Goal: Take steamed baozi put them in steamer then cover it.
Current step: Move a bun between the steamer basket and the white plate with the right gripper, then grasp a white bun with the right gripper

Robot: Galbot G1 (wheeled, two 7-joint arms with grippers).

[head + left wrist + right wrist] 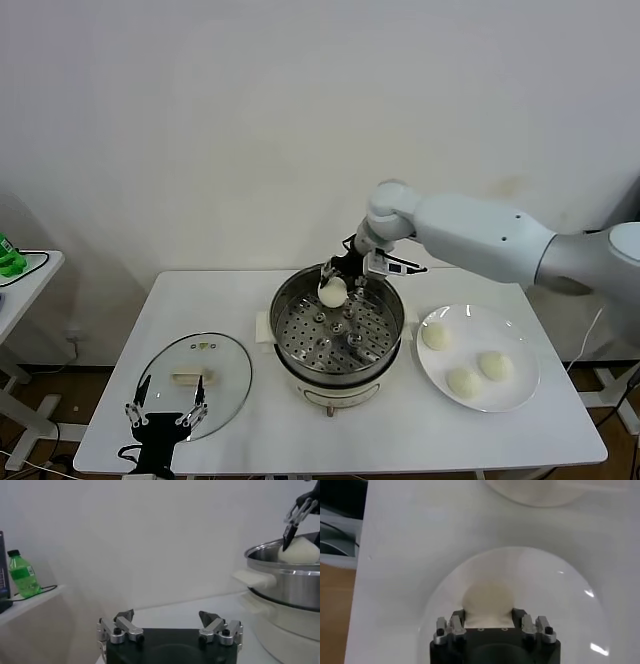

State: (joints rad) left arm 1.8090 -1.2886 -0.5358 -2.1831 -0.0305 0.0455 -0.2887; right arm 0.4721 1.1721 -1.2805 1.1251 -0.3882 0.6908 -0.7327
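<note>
My right gripper [342, 280] is shut on one cream-white baozi [332, 291] and holds it just inside the far rim of the shiny steel steamer [290, 305], whose basket looks empty. In the right wrist view the baozi [487, 597] sits between the fingers. Three more baozi [434, 336] [463, 381] [494, 365] lie on the white plate [520, 398] right of the steamer. My left gripper [165, 415] is open and empty at the table's front left, by the near edge of the glass lid. The left wrist view shows the steamer [290, 582] and the held baozi [301, 553].
The oval glass lid [228, 362] with a cream handle [188, 377] lies flat on the white table left of the steamer. A side table with a green bottle [22, 575] stands at the far left. The wall is close behind the table.
</note>
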